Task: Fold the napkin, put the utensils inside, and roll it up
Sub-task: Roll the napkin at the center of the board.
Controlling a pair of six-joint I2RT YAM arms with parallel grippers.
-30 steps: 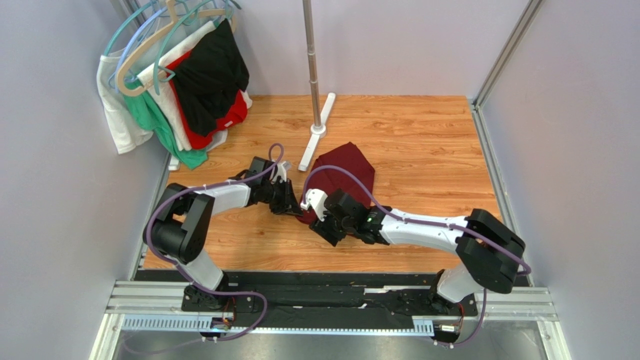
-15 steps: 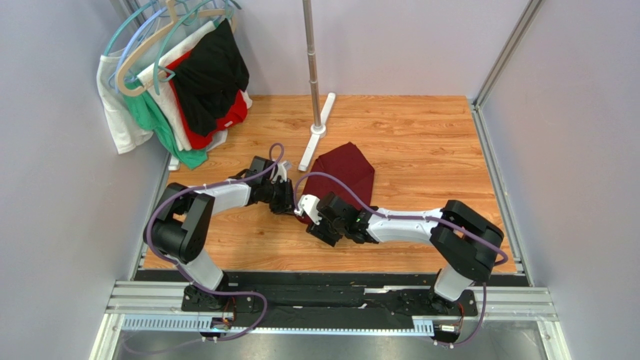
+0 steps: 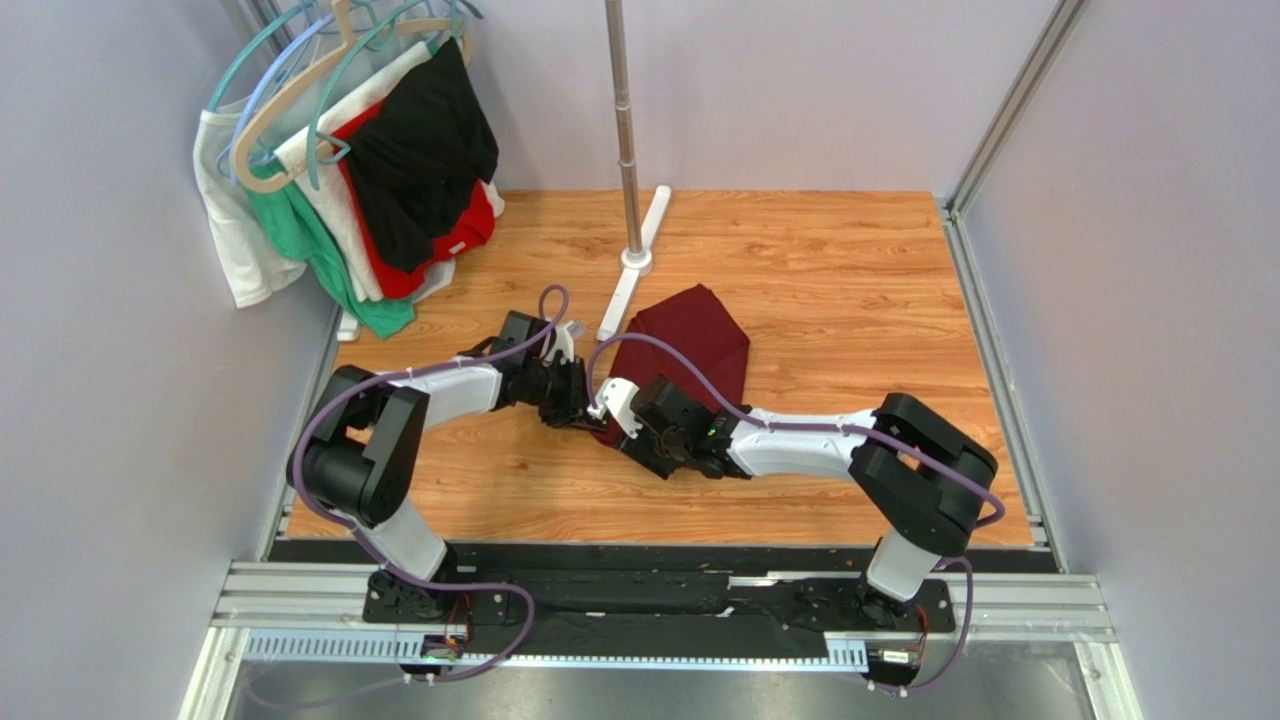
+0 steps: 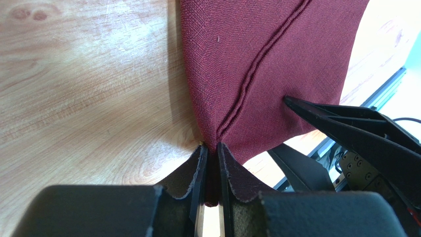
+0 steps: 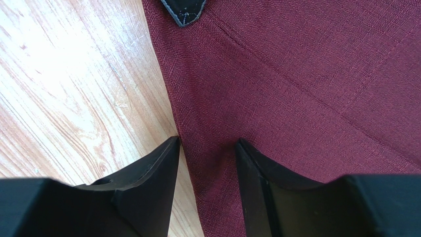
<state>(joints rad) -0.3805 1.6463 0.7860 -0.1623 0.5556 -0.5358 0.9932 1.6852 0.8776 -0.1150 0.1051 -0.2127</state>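
While left tool (image 4: 211,149) pinches maroon napkin (image 4: 267,64) corner, right tool (image 5: 207,144) gapes, seemingly straddling creased edge.

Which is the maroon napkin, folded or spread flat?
Folded: the napkin shows overlapping layers meeting along a hem line, corner pinched in the left gripper.

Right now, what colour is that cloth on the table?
Plain dark maroon; the napkin shows best in the right wrist view.

Bright, even light from overhead, shadows soft and short. Left wrist view: tabletop (image 4: 390,29) blown out white at two o'clock, foreground blurred at six. Right wrist: glare at ten o'clock, napkin (image 5: 306,98) weave sharp.
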